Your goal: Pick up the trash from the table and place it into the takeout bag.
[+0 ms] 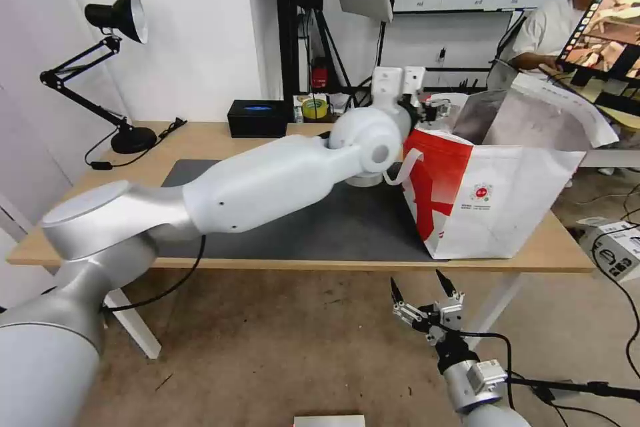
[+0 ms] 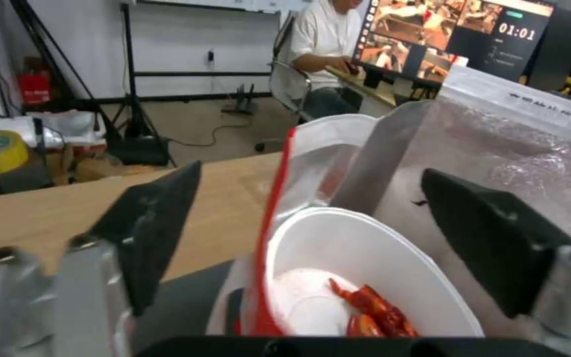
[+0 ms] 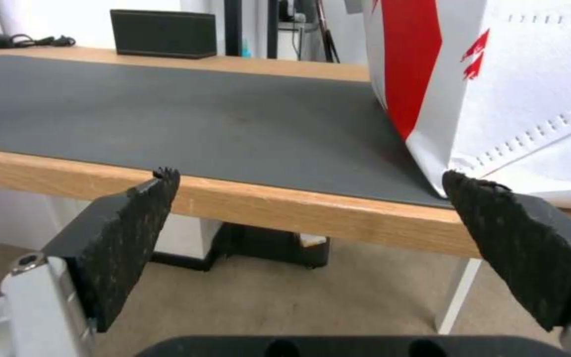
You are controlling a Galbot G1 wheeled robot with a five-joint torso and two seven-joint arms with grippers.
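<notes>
Left gripper (image 2: 305, 248): jaws spread wide, empty, poised over the open mouth of the takeout bag (image 1: 493, 207). The white bowl (image 2: 365, 277) of crayfish shells sits just inside the bag's red rim. Judgement: lift straight up to clear rim and handles. Right gripper (image 1: 427, 297) hangs open below the table (image 1: 200, 140) edge. Beyond, the mat (image 3: 166, 114) offers room.

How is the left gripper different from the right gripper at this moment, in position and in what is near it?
The left gripper reaches over the table at the mouth of the takeout bag; the right gripper hangs below the table's front edge. Between the left gripper's fingers lies the white bowl of crayfish shells inside the bag, untouched; the right gripper faces only the table edge. Both grippers are open.
</notes>
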